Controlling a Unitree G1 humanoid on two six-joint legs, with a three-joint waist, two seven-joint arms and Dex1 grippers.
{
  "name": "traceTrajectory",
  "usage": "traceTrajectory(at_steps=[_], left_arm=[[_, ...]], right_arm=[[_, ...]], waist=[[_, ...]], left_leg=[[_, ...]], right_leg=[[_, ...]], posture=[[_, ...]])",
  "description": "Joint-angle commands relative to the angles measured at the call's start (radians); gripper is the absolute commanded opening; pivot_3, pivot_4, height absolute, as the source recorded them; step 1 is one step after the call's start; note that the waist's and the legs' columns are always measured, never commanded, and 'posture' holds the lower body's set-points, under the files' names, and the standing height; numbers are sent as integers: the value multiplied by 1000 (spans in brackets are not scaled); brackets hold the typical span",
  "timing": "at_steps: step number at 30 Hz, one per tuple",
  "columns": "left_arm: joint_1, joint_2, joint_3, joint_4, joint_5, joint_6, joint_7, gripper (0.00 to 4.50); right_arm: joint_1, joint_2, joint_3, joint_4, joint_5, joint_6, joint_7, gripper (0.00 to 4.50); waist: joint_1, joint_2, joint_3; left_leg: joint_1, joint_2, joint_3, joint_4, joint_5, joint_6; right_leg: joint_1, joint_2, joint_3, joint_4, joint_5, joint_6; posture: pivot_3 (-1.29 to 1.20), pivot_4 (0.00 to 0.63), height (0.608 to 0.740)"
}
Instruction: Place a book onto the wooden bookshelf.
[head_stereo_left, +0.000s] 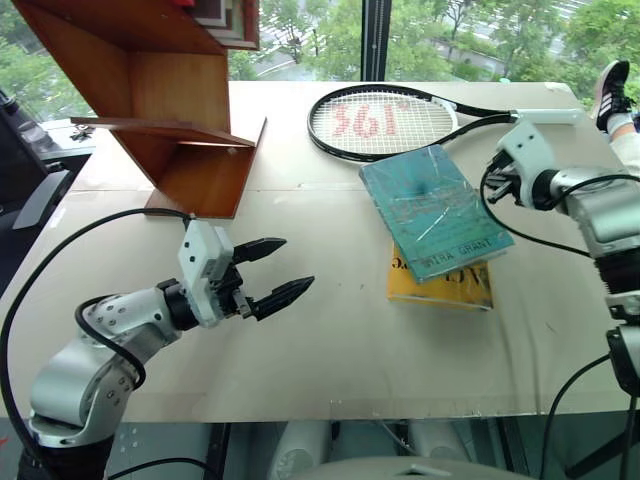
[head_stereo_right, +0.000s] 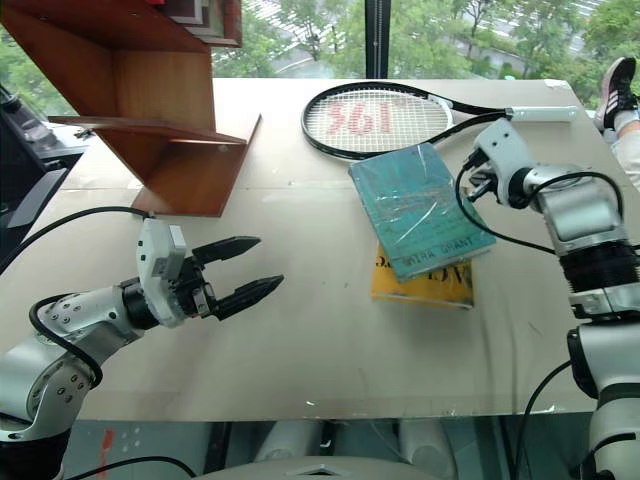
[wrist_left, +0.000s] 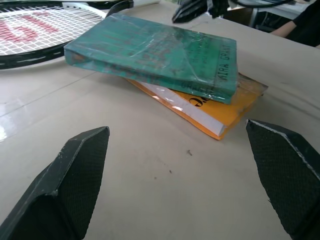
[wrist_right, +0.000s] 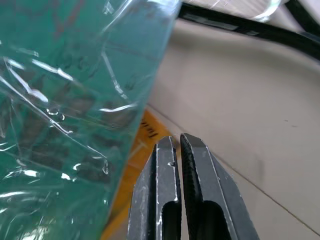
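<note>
A pale table (head_stereo_left: 300, 340) stands before big windows with green trees outside. The wooden bookshelf (head_stereo_left: 170, 120) sits at its far left corner. The book (head_stereo_left: 432, 210) lies right of centre, atop a yellow book (head_stereo_left: 440, 285), just beside a tennis racket (head_stereo_left: 380, 122). The left gripper (head_stereo_left: 282, 270) hovers wide open near the left edge; the right gripper (wrist_right: 177, 145), jaws pressed together, is beside the book.

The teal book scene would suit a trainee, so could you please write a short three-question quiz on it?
1. What lies directly under the teal book?
2. True or false: the left gripper is shut.
3. The right gripper is: A) shut, holding nothing; B) shut on the book; C) open.

Key:
1. The yellow book, on the table.
2. False, it is open.
3. A.
</note>
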Motion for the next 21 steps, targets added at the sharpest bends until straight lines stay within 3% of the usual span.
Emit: traceTrajectory(at_steps=[1,5,9,13,19,20,21], left_arm=[[32,-1,47,-52,-5,-16,21,4500],[79,-3,70,-58,-4,-23,31,4500],[100,-2,62,-65,12,-30,36,4500],[65,2,44,-29,16,-15,45,4500],[-68,11,16,126,-36,58,-4,4500],[-117,5,6,171,-64,104,4,4500],[-163,1,-5,216,-85,155,19,4500]], right_arm=[[-37,3,9,75,-42,-145,116,31],[3,6,-13,-16,-21,-151,191,31],[92,-12,-58,-138,-26,-170,167,31],[280,-83,-238,-354,55,-212,153,31],[803,-115,-654,-828,363,-205,292,2766],[908,-104,-737,-920,427,-186,313,3392],[984,-95,-797,-991,477,-163,321,3596]], waist=[[2,0,0],[-3,0,0],[-1,0,0],[16,0,0],[34,1,0],[31,1,0],[28,2,0]], left_leg=[[-1,0,0,0,0,0],[-3,0,1,0,0,0],[-2,1,1,0,0,0],[-2,0,0,0,0,0],[-2,0,-2,2,-3,5],[-1,0,-3,2,-3,5],[-1,0,-3,2,-3,5]], right_leg=[[-1,0,0,0,0,0],[-5,0,2,2,0,0],[-5,0,2,5,0,0],[-4,0,1,6,0,0],[-2,0,-1,5,0,0],[-1,0,-2,5,0,0],[-1,1,-2,5,0,0]], posture=[[0,150,740],[0,150,740],[0,150,740],[0,150,740],[0,150,740],[0,150,740],[0,150,740]])
